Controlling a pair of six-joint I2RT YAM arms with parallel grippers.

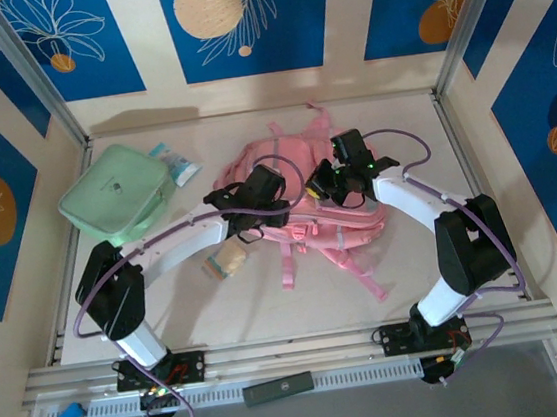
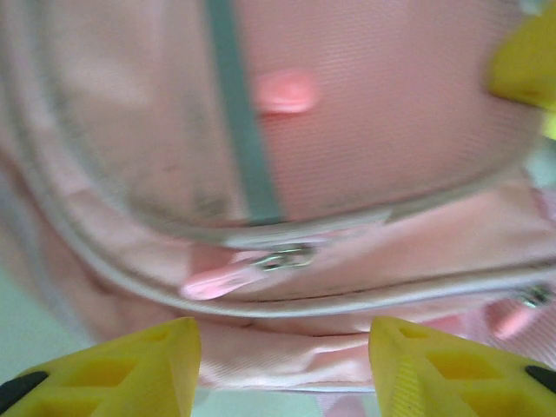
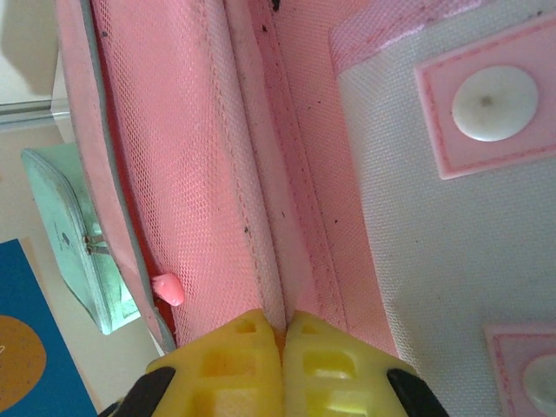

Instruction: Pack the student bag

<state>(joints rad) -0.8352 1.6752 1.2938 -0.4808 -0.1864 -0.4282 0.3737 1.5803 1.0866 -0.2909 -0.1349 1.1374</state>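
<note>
Overhead and wrist views of a pink backpack (image 1: pixel 297 191) lying flat at the middle of the table (image 1: pixel 402 144), with its loose straps (image 1: pixel 290 263) trailing towards the arm bases. The left gripper (image 1: pixel 255 193) sits over the left part of the backpack. In its wrist view the left gripper (image 2: pixel 285 373) has its two yellow fingers (image 2: pixel 130 369) standing well apart with nothing clamped between them, and the backpack lies just beyond the tips. A pink zip pull (image 2: pixel 217 280) rests on a curved zip line there, and a grey-blue stripe (image 2: pixel 243 130) runs up the panel above it. The right gripper (image 1: pixel 324 185) sits over the right part of the backpack, near the left one. In its wrist view the right gripper (image 3: pixel 282 334) has its fingers (image 3: pixel 243 347) pressed together, nipping a raised seam fold (image 3: pixel 269 217) of the pink fabric. To the right of that fold is a grey panel with white round studs (image 3: pixel 495 102). A mint green case (image 1: pixel 116 197) lies well to the left of the backpack, apart from it, and shows past the backpack's edge in the right wrist view (image 3: pixel 69 234). A small blue-and-white packet (image 1: pixel 178 165) lies between the case and the backpack. A pale beige item (image 1: pixel 226 263) lies near the backpack's lower left corner, beneath the left arm; what it is cannot be told.
</note>
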